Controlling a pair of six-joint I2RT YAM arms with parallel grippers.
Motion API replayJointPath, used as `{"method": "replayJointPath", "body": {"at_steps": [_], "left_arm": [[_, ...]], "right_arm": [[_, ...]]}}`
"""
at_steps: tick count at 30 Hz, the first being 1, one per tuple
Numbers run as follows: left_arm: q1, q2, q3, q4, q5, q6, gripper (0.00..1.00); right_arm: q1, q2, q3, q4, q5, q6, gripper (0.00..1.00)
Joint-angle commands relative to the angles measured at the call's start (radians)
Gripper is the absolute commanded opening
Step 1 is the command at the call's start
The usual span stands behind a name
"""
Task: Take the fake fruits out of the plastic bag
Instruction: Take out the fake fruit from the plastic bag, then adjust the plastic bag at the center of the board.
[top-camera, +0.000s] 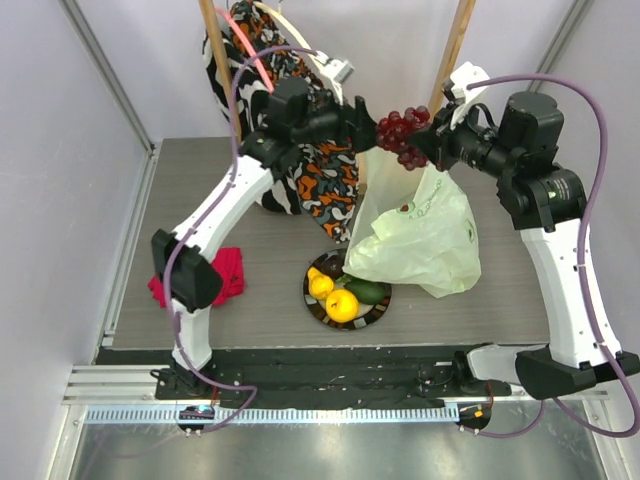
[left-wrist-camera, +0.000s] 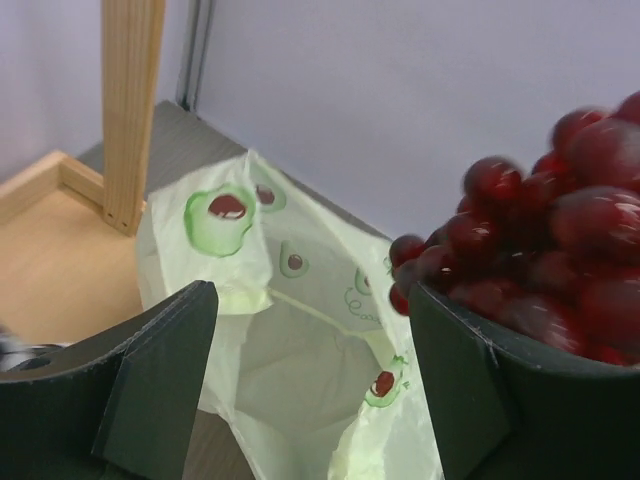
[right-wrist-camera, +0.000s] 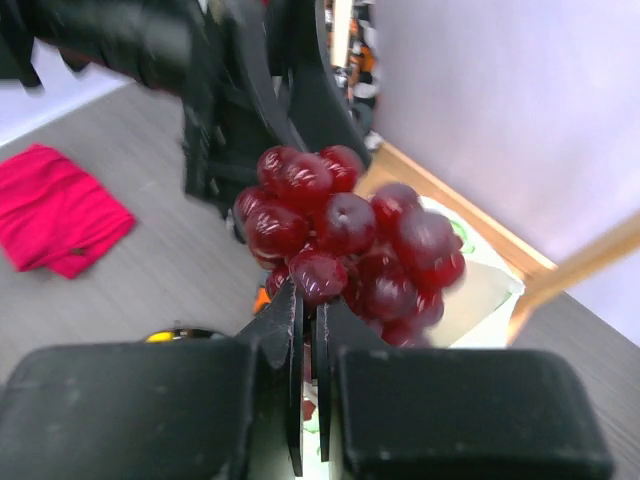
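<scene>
A dark red grape bunch (top-camera: 403, 133) hangs high over the table, and my right gripper (top-camera: 430, 140) is shut on its stem end (right-wrist-camera: 313, 300). The grapes (right-wrist-camera: 345, 235) bulge just past the closed fingers. My left gripper (top-camera: 362, 120) faces it from the left, open (left-wrist-camera: 312, 310), with nothing in the gap. The bunch (left-wrist-camera: 545, 250) lies against the outside of its right finger. Below stands the pale green plastic bag (top-camera: 420, 235), its mouth open (left-wrist-camera: 300, 330). A lemon (top-camera: 321, 286), an orange-yellow fruit (top-camera: 342, 305) and a green fruit (top-camera: 368, 291) lie on a plate.
The patterned plate (top-camera: 312, 300) sits in front of the bag. A red cloth (top-camera: 228, 272) lies at the left. Zebra and orange patterned cloth bags (top-camera: 300, 160) hang behind the left arm. Wooden posts (top-camera: 452, 45) rise at the back.
</scene>
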Motion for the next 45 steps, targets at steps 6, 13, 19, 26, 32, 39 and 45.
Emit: {"method": "replayJointPath", "body": {"at_steps": [6, 13, 19, 26, 32, 39, 45], "left_arm": [[0.116, -0.338, -0.102, -0.093, 0.061, 0.085, 0.83], [0.200, -0.498, -0.278, -0.126, 0.084, 0.112, 0.82], [0.306, -0.597, -0.395, -0.082, 0.098, 0.048, 0.82], [0.384, -0.673, -0.487, -0.051, 0.113, 0.002, 0.82], [0.423, -0.662, -0.498, -0.030, 0.124, -0.018, 0.82], [0.435, -0.628, -0.501, 0.036, 0.148, -0.099, 0.81], [0.444, -0.639, -0.537, 0.045, 0.150, -0.121, 0.81]], "right_arm": [[0.246, 0.049, -0.004, -0.088, -0.117, -0.035, 0.01], [0.456, 0.161, -0.027, -0.074, -0.120, -0.032, 0.01], [0.472, 0.293, -0.113, 0.042, -0.163, 0.129, 0.01], [0.382, 0.258, -0.231, -0.011, -0.061, 0.132, 0.01], [0.013, 0.190, -0.289, -0.131, 0.033, -0.019, 0.01], [-0.065, 0.146, -0.175, -0.168, -0.103, -0.109, 0.01], [0.125, 0.147, -0.131, -0.174, -0.105, -0.101, 0.01]]}}
